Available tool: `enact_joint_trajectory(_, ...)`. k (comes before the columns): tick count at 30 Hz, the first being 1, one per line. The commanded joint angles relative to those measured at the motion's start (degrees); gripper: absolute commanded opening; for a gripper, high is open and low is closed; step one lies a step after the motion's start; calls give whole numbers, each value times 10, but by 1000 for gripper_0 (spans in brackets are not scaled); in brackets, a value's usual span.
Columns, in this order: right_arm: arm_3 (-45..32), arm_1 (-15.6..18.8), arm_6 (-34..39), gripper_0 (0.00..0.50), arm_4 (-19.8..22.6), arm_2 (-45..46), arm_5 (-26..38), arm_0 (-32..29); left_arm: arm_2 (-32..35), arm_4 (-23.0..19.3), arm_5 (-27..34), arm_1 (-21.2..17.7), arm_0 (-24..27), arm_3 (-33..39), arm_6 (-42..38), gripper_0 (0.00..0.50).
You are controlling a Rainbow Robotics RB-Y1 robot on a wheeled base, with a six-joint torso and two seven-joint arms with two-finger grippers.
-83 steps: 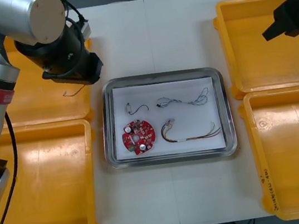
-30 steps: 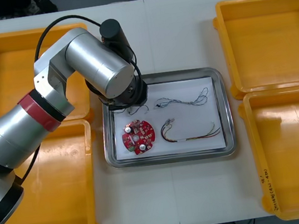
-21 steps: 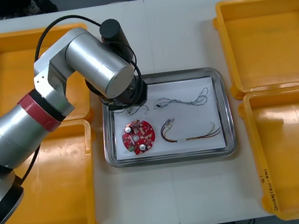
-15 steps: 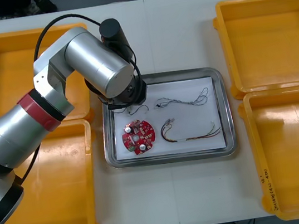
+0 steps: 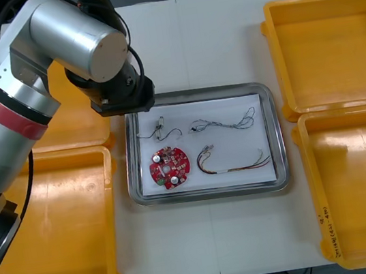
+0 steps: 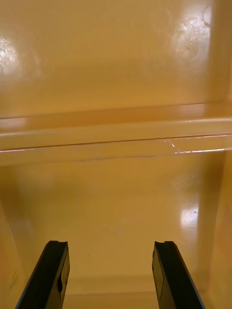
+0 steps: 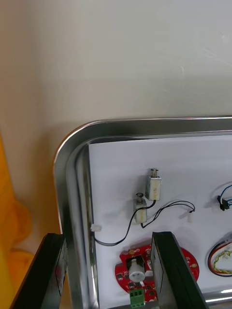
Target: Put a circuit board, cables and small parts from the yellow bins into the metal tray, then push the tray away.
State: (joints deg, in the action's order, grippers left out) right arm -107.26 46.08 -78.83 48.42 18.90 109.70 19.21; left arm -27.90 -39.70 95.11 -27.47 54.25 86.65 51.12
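**Operator:** Where do I stand, starting from the left?

**Spotter:** Your left gripper (image 7: 110,277) hangs above the far left corner of the metal tray (image 5: 275,130), fingers apart and holding nothing. Just beyond them, inside the tray, lie the small metal parts (image 5: 160,124) with their black cable (image 5: 172,134). The circuit board (image 5: 169,167) is nearer you. Further right lie the blue and white cable (image 5: 226,123) and the red and yellow cable (image 5: 235,163).

**Operator:** And the right side?

**Spotter:** Your right gripper (image 6: 111,277) hangs above one of the yellow bins (image 5: 354,173), its fingers spread wide with nothing between them.

**Operator:** So which step is this?

**Spotter:** I'd judge loading done and the push due. You need a gripper set squarely against the tray's near rim, about mid-width, so the tray slides without turning.

**Operator:** Any writing?

**Spotter:** A small dark marking on the near right bin's rim (image 5: 325,226). It's too small to read.
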Motion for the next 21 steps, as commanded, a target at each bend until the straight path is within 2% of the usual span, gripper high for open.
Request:
enact_joint_trajectory(1, -16, 29, 24, 500, 5, 17, -6, -6, 28, -29, 35, -57, 40, 35, 48, 500)
enact_joint_trajectory(10, -21, 31, 23, 500, 15, 17, -16, -6, 42, -86, 83, -161, 39, 73, 50, 500)
enact_joint_trajectory(14, -31, 39, 18, 500, 24, 17, -16, -6, 62, -96, 95, -191, 26, 81, 50, 500)
enact_joint_trajectory(21, -41, 66, 17, 500, 83, 14, -17, -6, 105, -110, 98, -234, -15, 104, 57, 500)
